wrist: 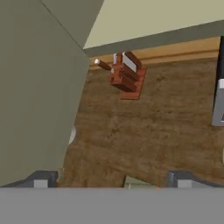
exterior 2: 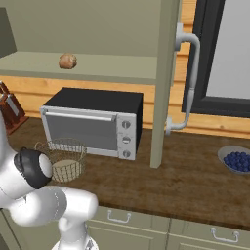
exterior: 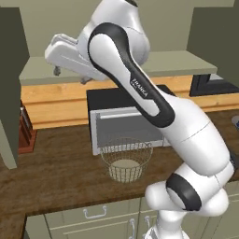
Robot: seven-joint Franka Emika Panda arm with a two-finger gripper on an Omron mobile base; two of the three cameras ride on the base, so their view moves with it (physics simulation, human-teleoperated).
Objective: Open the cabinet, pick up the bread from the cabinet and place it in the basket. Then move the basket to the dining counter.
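A: Where does the bread (exterior 2: pixel 68 61) sit?

B: On the bare shelf of the cabinet (exterior 2: pixel 97 68), towards its left end in the right base view. Both doors stand swung open. The right door (exterior 2: pixel 165 83) is seen edge-on with its silver bar handle (exterior 2: pixel 189 78) facing outward.

A: And the basket (exterior: pixel 126 158)?

B: It rests on the dark wood worktop (exterior: pixel 60 172), just in front of the toaster oven (exterior 2: pixel 95 122). Only its pale flat base shows through the wire mesh.

A: What about the gripper (exterior: pixel 70 77)?

B: It is raised at shelf height near the left side of the cabinet, in the left base view. Its fingers (exterior: pixel 57 71) are spread wide apart with nothing between them. In the hand view the two dark tips (wrist: pixel 40 180) stand far apart at the bottom, looking down on the worktop.

A: What else lies there?

B: A reddish wooden knife block (wrist: pixel 127 75) stands near the back wall, left of the oven. The open left door (wrist: pixel 35 87) fills the left side of the hand view. A bowl of blueberries (exterior 2: pixel 237 160) sits well off to the right on the worktop.
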